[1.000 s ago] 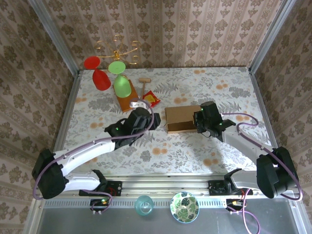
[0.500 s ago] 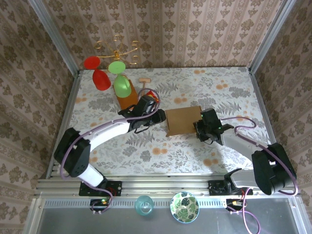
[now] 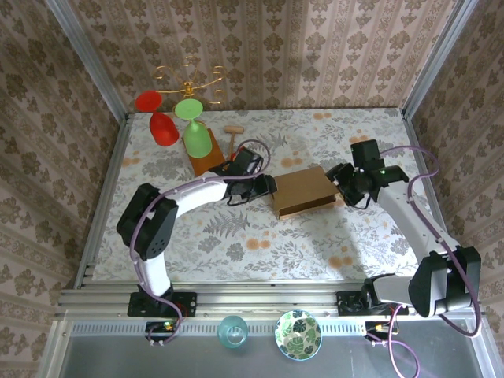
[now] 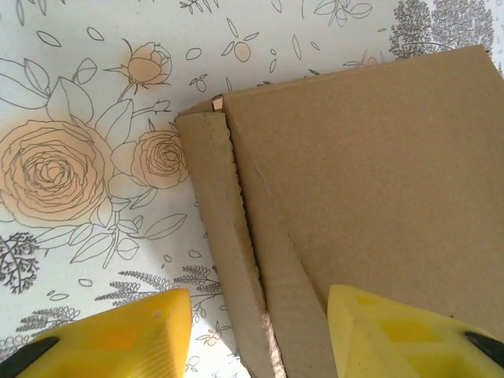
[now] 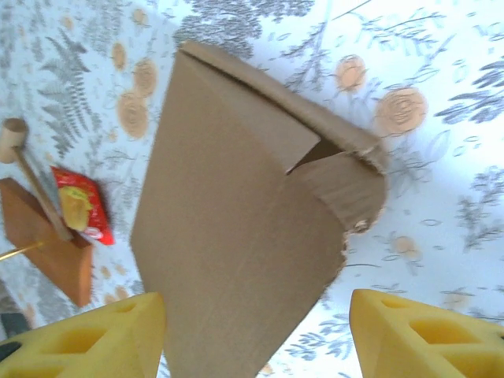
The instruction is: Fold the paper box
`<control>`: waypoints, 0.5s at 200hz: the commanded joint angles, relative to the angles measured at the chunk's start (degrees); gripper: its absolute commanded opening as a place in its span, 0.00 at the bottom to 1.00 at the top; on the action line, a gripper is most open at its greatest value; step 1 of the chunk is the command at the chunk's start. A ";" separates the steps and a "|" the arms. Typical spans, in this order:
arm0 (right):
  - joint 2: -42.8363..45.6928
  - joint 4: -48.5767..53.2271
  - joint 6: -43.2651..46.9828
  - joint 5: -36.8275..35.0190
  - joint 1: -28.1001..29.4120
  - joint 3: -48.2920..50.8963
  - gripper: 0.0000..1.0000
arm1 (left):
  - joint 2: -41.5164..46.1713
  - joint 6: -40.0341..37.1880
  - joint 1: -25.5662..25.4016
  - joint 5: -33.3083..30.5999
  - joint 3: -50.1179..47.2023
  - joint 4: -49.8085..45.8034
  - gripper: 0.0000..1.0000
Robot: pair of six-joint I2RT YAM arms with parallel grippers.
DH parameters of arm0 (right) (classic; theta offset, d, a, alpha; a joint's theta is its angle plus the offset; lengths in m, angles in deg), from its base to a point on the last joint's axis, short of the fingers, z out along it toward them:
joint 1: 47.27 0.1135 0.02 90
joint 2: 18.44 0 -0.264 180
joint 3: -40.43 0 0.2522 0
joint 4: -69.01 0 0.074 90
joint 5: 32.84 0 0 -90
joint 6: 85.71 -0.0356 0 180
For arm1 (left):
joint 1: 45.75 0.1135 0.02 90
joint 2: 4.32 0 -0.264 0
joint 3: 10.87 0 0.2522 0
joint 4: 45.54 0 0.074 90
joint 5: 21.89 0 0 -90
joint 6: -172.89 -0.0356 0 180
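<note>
Well to the left of the left gripper [image 4: 258, 315], toward the back of the table [image 3: 236, 236], are a red cup [image 3: 161, 126] and a green cup [image 3: 197, 138]. The green one is at the far end of a board [image 3: 206, 160]. A mallet [image 5: 17, 142] lies next to that board, and a packet [image 5: 79, 203] lies just beside it.

The left gripper is at the left end of the box [image 3: 305, 189] with its jaws apart and nothing clamped. The box's folded side wall runs away from it between the two fingers. Bare table shows between the left finger [image 4: 118, 339] and that wall. The right finger [image 4: 402, 331] sits over the top panel, and I cannot tell whether it touches.

The box lies on the table between the two grippers, not fully closed along its near side and turned slightly askew.

The right gripper [image 5: 258, 315] is at the box's right end, fingers spread wide and holding nothing. The box stretches ahead of it from between the fingertips. Ahead of its right finger, one corner flap bulges out, leaving a dark gap.
</note>
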 commanded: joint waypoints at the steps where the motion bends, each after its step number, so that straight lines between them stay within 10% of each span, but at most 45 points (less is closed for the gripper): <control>1: -1.57 6.07 8.91 2.62 -1.03 -2.19 0.64 | -2.00 -1.65 0.31 2.50 1.99 0.08 0.49; 100: -18.65 -0.11 29.65 4.08 -6.81 -9.95 0.60 | -5.24 -1.56 -0.19 4.08 2.39 0.94 0.46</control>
